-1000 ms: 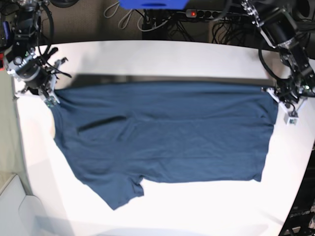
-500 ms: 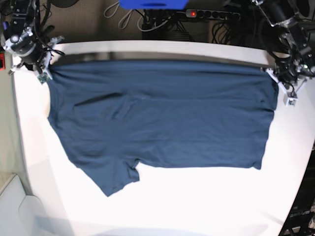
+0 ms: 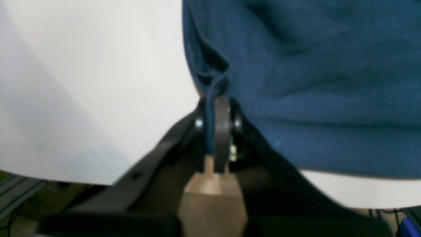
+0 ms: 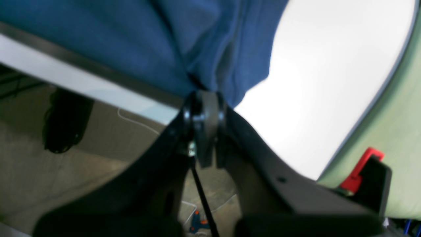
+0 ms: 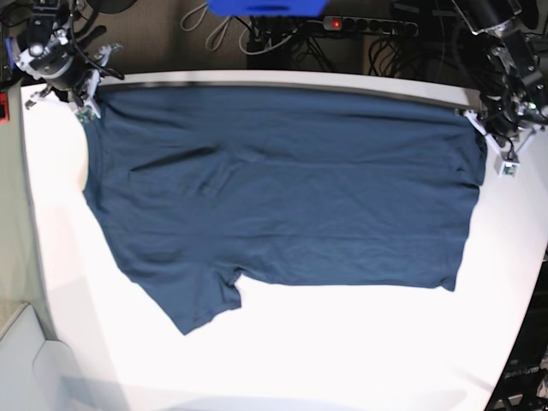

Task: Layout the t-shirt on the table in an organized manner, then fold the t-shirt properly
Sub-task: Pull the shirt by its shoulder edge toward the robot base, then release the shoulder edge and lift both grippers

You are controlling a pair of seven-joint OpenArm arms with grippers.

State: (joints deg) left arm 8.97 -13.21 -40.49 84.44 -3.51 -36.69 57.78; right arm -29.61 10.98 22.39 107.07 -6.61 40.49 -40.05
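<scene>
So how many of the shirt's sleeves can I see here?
1. One sleeve of the t-shirt sticks out at the near edge, toward the left of the base view, flat on the table. The other may be hidden along the far edge, which both arms are holding.

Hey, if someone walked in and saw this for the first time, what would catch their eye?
The dark navy t-shirt spread wide across the white table, one sleeve pointing toward the near edge. At its far corners, the right hand and left hand each pinch the cloth, holding that edge taut along the table's back.
</scene>
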